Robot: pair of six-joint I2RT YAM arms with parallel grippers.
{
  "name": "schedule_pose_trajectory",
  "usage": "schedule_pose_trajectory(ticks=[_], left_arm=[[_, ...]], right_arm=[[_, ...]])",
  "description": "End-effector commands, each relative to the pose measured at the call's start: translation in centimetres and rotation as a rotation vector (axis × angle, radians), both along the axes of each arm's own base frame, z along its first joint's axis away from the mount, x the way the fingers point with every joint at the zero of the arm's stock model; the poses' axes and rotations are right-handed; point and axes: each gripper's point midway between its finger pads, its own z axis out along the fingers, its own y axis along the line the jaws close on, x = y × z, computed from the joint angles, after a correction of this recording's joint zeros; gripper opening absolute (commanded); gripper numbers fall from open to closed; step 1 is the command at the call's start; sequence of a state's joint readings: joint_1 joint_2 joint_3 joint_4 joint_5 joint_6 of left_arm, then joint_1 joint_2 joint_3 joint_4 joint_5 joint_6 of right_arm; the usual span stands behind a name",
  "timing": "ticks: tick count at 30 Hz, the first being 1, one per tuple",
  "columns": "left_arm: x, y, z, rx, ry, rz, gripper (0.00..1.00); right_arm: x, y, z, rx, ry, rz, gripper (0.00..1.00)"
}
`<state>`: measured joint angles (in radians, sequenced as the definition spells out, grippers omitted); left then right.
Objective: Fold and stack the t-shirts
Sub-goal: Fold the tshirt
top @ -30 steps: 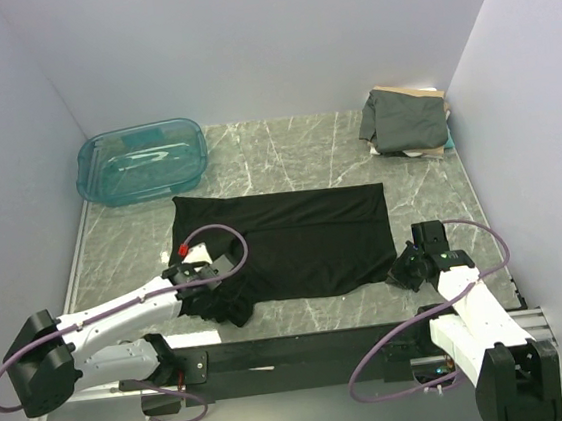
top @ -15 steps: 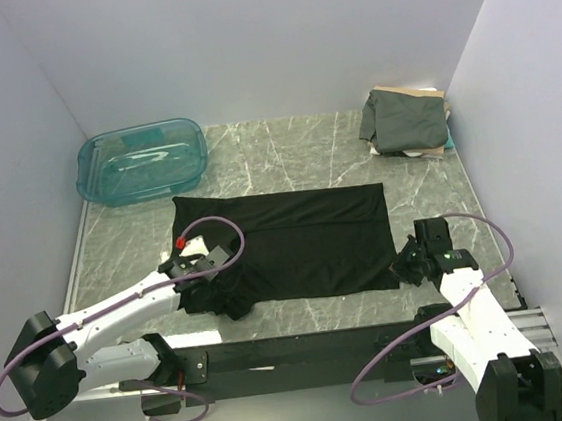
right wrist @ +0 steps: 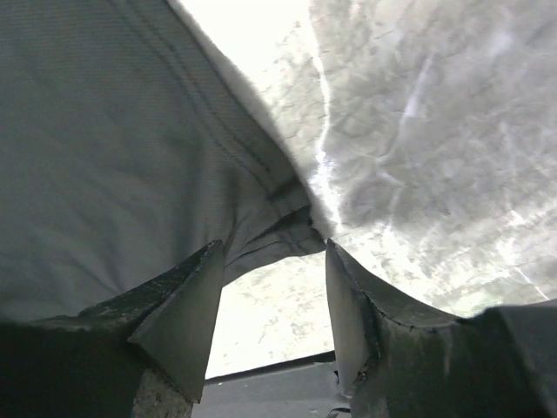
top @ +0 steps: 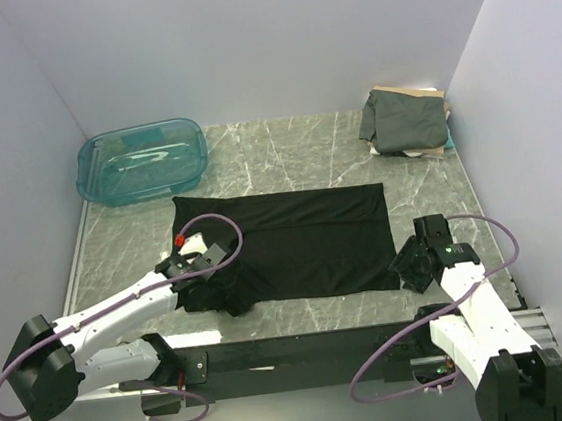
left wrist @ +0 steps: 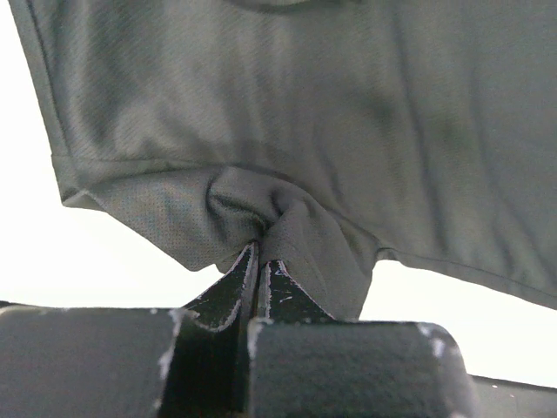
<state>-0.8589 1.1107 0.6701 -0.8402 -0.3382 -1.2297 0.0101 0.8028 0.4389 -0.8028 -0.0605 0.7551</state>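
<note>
shirt [top: 299, 237] lies mid tabletop [top: 295, 154], bin [top: 140, 161] behind it far left, pile [top: 404, 120] of shirts in the far right corner, left hand [left wrist: 259, 250] on its near left corner, right hand [right wrist: 274, 250] at the near right one

The marble table [top: 296, 159] carries a black t-shirt [top: 299, 239], teal bin [top: 90, 182] and folded shirts [top: 404, 122].

A plain black t-shirt [top: 295, 244] is spread flat as a wide rectangle at the middle of the marble table [top: 306, 158], with a crease seen running across it. Its near left corner is gathered into a bunched, wrinkled fold. A dark grey-green t-shirt [top: 404, 122] is laid folded in the far right corner, on top of a tan t-shirt [top: 401, 89].
</note>
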Motion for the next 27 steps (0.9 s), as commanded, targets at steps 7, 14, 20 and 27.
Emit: schedule_pose_trajectory(ticks=[7, 14, 20, 27], left_arm=[[1.1, -1.1, 0.9, -0.067, -0.054, -0.021, 0.01], [1.3, -0.7, 1.0, -0.055, -0.058, -0.010, 0.01], [1.9, -0.3, 1.6, -0.044, -0.076, 0.012, 0.01], [3.4, -0.3, 3.3, -0.053, -0.126, 0.029, 0.01]], right_arm=[[-0.4, -0.7, -2.0, -0.032, 0.099, -0.019, 0.55], [0.3, -0.1, -2.6, -0.006, 0.103, 0.017, 0.12], [1.2, 0.3, -1.1, 0.011, 0.032, 0.029, 0.00], [2.5, 0.5, 1.5, 0.015, -0.011, 0.080, 0.00]])
